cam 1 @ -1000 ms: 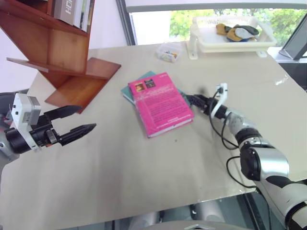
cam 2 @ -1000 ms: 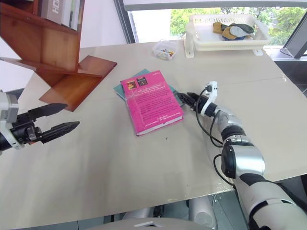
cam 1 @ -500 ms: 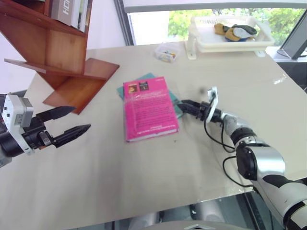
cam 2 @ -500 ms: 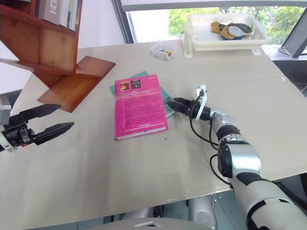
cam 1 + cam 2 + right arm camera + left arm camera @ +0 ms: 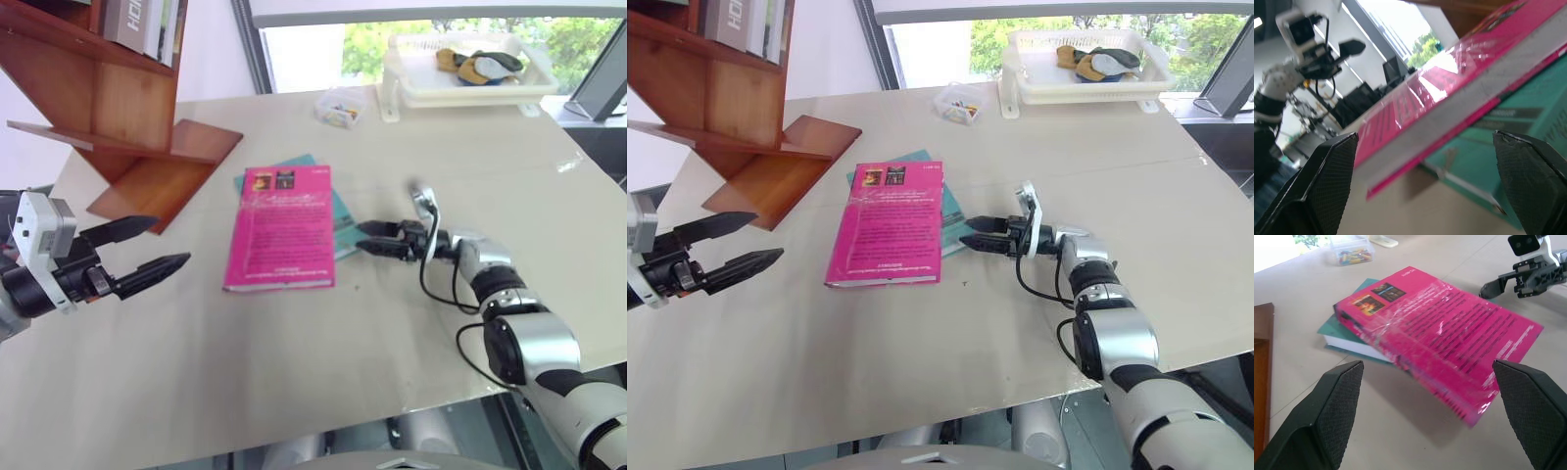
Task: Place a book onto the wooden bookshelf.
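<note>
Two grippers are near the book (image 5: 281, 228), and neither holds it, so most of the task appears to be left. The book, a bright pink paperback, lies flat on the table (image 5: 294, 362), partly on top of a thinner teal book (image 5: 338, 209) and well apart from the wooden bookshelf (image 5: 118, 108), which stands beyond its far left corner. Its long axis runs roughly away from the robot, the end with two small dark pictures pointing toward the far side of the table. To the book's right, the right gripper (image 5: 367, 238) lies low and level, fingers spread and empty, tips aimed at the book's right edge, just beside it. To the book's left, the left gripper (image 5: 162, 246) hovers with fingers wide apart, empty. Gripping, lifting and carrying to the shelf look not yet done.
</note>
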